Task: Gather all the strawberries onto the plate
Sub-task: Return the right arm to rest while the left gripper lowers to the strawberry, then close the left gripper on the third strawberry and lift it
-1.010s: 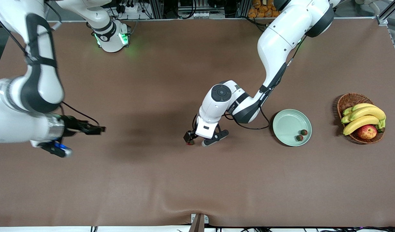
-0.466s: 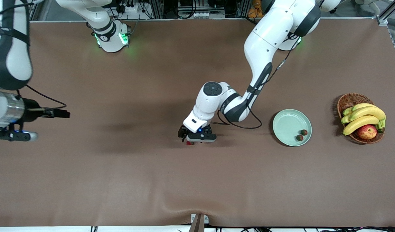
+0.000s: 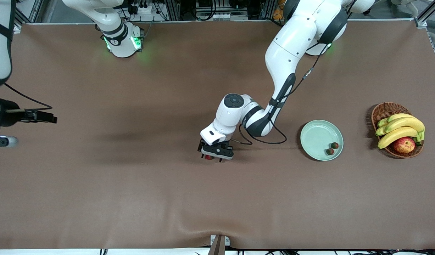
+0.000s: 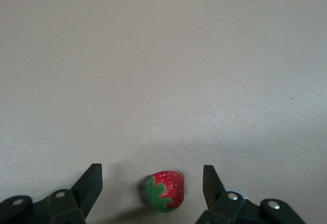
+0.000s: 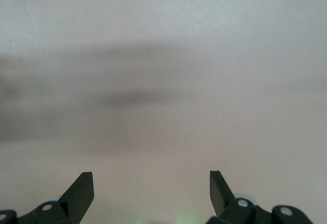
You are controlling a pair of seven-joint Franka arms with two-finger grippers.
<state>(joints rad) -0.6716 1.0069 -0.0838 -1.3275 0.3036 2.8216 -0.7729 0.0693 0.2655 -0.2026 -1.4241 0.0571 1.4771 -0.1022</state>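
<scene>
Red fruit: one loose strawberry [image 4: 165, 190] lies on its side on the brown table [image 3: 132, 194], near the table's middle and well apart from the plate, toward the right arm's end from it.
Leafy cap: its green top points toward one finger [image 4: 88, 185] of the left gripper, as the left wrist view shows.
Likely handling: it looks very light, small and rounded, with a bumpy skin; probably soft enough to bruise or to squirt out under a hard squeeze.
Where to hold: a gentle pinch across the plump red middle seems safest, not on the thin leaves.
Left gripper: the left gripper [image 4: 152, 180] is low over this berry, fingers spread wide, one on each side, neither touching it.
Plate: the pale mint-green plate [image 3: 314, 136] sits toward the left arm's end of the table.
Berries in plate: two strawberries [image 3: 332, 148] rest close together by the rim nearest the front camera.
Progress: by the look of it, two of three are collected and one is left.
Basket: a wicker basket [image 3: 382, 110] with bananas [image 3: 400, 129] and an apple [image 3: 404, 144] stands near the plate, closer to the table's end.
Right gripper: the right gripper [image 5: 152, 183] is drawing back and up over bare table at the right arm's end, fingers apart and holding nothing.
</scene>
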